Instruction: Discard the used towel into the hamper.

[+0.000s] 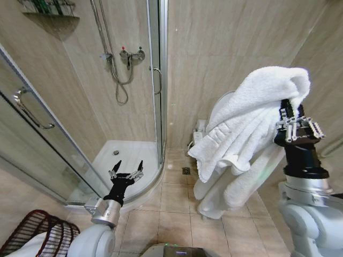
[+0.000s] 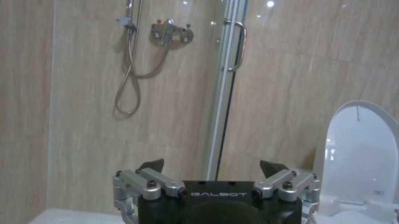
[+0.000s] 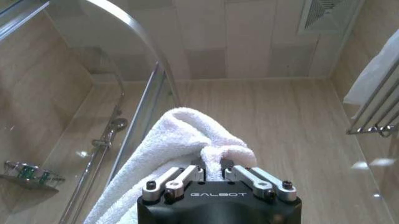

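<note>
The right gripper [image 1: 292,111] is raised high at the robot's right side, pointing up, its fingers [image 3: 187,173] clamped on a pinched fold of the white towel [image 1: 252,115]. From that pinch the towel bunches over the top of the gripper and spills down and toward the robot's left in thick, loose folds. Its long axis runs on a slant from the held upper end to the hanging lower hem, which dangles free in front of the toilet [image 1: 217,182] and touches nothing below.

The left gripper [image 1: 126,174] is held low and forward at the robot's left, idle, with its fingers [image 2: 151,165] spread wide and empty, pointing toward the shower enclosure [image 1: 128,155] and its glass door [image 2: 227,88].

The hamper [image 1: 40,231] stands on the tiled floor at the near left corner of the head view, beside the robot's left shoulder, well apart from the towel and on the opposite side of the body. Its dark slatted rim opens upward, and something pale lies inside it.

By the look of things, the towel is already picked up and lifted, and the carry to the hamper is the step in hand. The next move calls for bringing the right arm, or the whole robot, across and down until the hanging hem is over the open rim. The drooping folds need to be lowered inside before letting go, so that none drapes over the edge.
</note>
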